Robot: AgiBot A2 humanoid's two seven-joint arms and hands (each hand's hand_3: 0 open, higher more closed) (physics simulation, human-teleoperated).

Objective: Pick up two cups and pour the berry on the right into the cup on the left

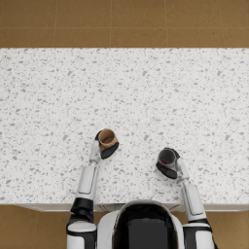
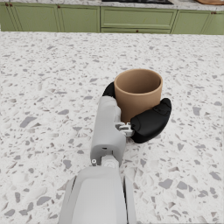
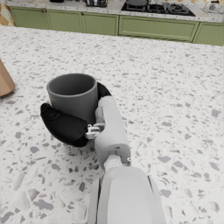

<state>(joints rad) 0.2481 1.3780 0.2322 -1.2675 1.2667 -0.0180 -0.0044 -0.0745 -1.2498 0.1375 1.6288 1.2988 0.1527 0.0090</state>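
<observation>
A tan cup [image 1: 107,138] [image 2: 138,92] stands upright on the speckled counter, left of centre, and my left hand [image 1: 104,148] [image 2: 146,118] is wrapped around it. A grey cup [image 1: 166,157] [image 3: 74,95] stands upright to the right, closer to the front edge, with my right hand [image 1: 169,167] [image 3: 65,122] gripping it. The tan cup [image 3: 4,81] also shows at the edge of the right wrist view. No berry is visible; the inside of the grey cup is too dark to tell.
The white speckled counter [image 1: 146,97] stretches wide behind both cups. Its front edge [image 1: 48,206] runs just before my arms. Green cabinets [image 2: 131,19] line the far wall, with brown floor [image 1: 121,22] beyond the counter.
</observation>
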